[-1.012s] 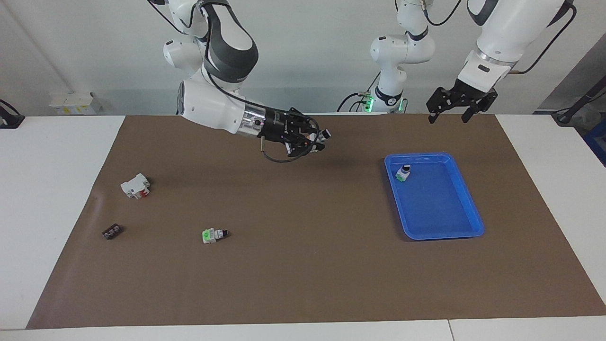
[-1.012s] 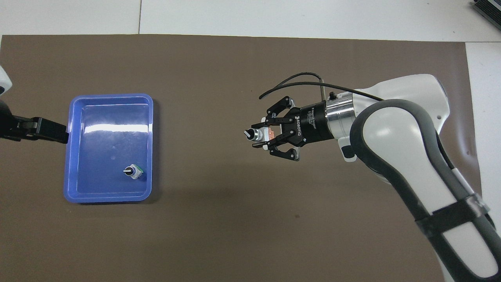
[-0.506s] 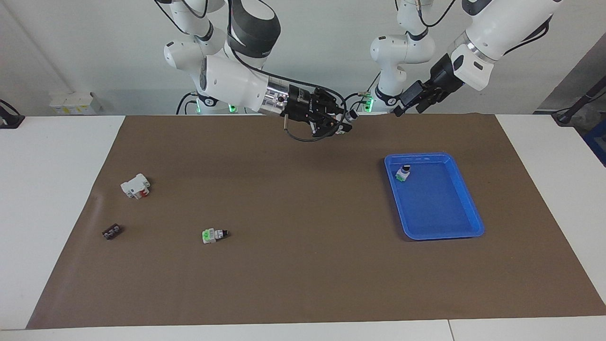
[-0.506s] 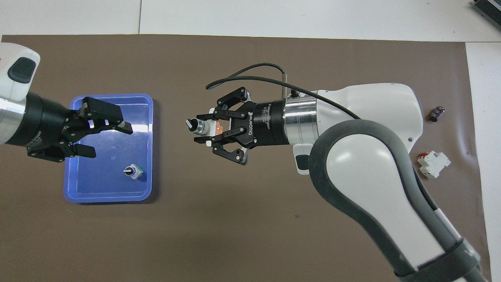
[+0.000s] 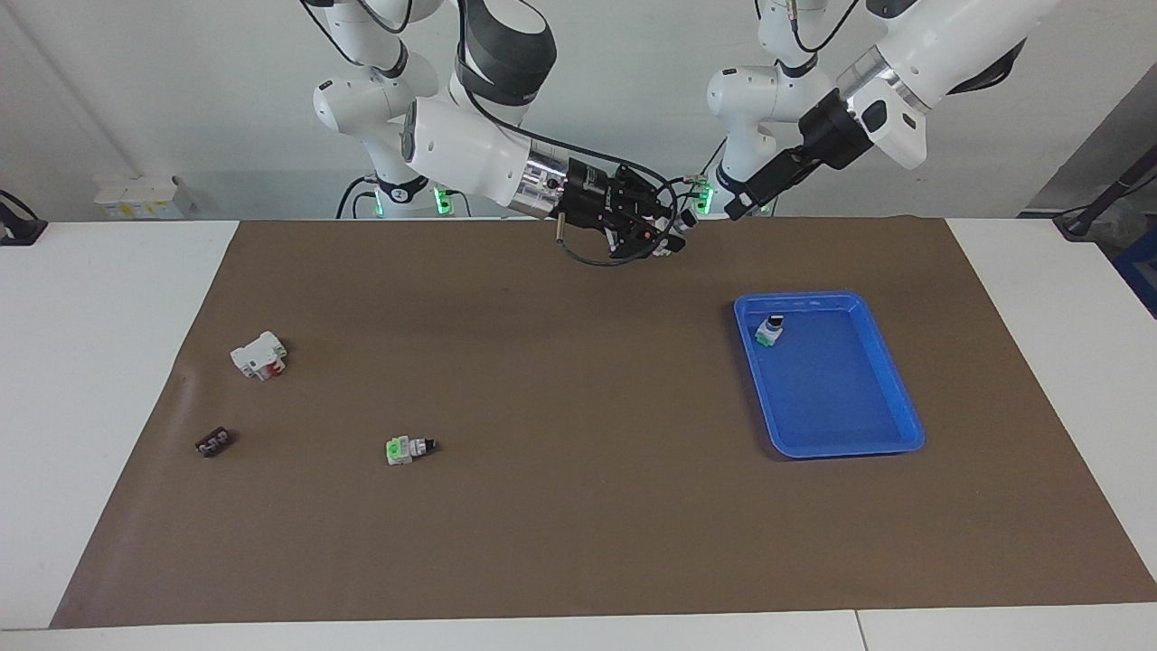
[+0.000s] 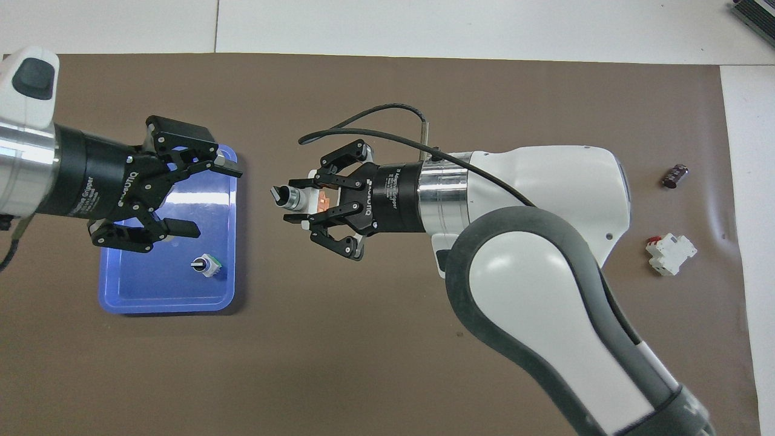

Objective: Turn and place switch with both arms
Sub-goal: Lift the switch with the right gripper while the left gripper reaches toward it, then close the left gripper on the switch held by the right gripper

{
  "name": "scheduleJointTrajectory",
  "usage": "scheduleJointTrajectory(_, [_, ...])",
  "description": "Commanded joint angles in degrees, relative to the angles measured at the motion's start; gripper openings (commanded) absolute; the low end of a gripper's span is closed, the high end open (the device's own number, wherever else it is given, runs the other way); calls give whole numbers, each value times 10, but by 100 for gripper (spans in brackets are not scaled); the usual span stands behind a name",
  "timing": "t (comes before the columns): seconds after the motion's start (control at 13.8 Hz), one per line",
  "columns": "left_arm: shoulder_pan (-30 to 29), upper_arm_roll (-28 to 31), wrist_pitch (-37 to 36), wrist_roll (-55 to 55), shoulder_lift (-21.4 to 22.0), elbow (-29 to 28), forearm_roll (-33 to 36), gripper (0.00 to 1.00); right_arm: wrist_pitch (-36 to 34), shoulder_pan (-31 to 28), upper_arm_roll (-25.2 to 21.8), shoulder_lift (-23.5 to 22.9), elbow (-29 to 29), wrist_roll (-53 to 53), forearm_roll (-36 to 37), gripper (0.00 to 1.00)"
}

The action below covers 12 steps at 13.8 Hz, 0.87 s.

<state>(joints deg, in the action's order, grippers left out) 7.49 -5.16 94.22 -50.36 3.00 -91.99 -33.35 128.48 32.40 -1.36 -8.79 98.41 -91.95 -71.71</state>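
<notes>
Switch (image 6: 289,197) is sitting up in the air, right tool (image 6: 307,201) clamping its orange end, knob pointing at the left tool (image 6: 200,197), which is hanging wide open over the blue tray (image 5: 890,402). Handover's not done, so the turn and placing are left, I'd say.

White "ROBOTIQ" lettering is seen on the black body of the left gripper (image 6: 197,197), printed along its side just back from the fingers. Smaller white print, partly legible as "Adaptive Gripper", is seen on the black collar of the right gripper (image 6: 309,203). "ROBOTIQ" can also be read on the right gripper, and similar small print is seen on the left one.
</notes>
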Motion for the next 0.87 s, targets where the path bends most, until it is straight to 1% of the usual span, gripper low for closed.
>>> scheduleJointTrajectory(0.0, [23, 2, 49, -29, 14, -25, -8, 79, 19, 6, 1, 7, 9, -5, -11, 0])
scheduleJointTrajectory(0.07, [35, 2, 72, -30, 16, -34, -8, 75, 20, 7, 2, 7, 9, -4, -11, 0])
scheduleJointTrajectory(0.22, [38, 1, 84, -27, 17, -41, -8, 60, 20, 7, 1, 7, 9, -4, -11, 0])
scheduleJointTrajectory(0.29, [39, -2, 86, -27, 16, -40, -8, 56, 22, 7, 1, 7, 9, -4, -11, 0])
scheduleJointTrajectory(0.43, [45, -7, 98, -27, 16, -40, -8, 51, 27, 9, 1, 7, 9, -4, -11, 0])
scheduleJointTrajectory(0.51, [47, -8, 97, -27, 16, -40, -8, 45, 28, 9, 1, 6, 9, -4, -11, 0])
scheduleJointTrajectory(0.58, [47, -9, 92, -28, 16, -36, -10, 43, 27, 9, 2, 6, 9, -4, -11, 0])
scheduleJointTrajectory(0.8, [47, -10, 84, -29, 15, -34, -13, 43, 28, 9, 2, 6, 9, -4, -11, 0])
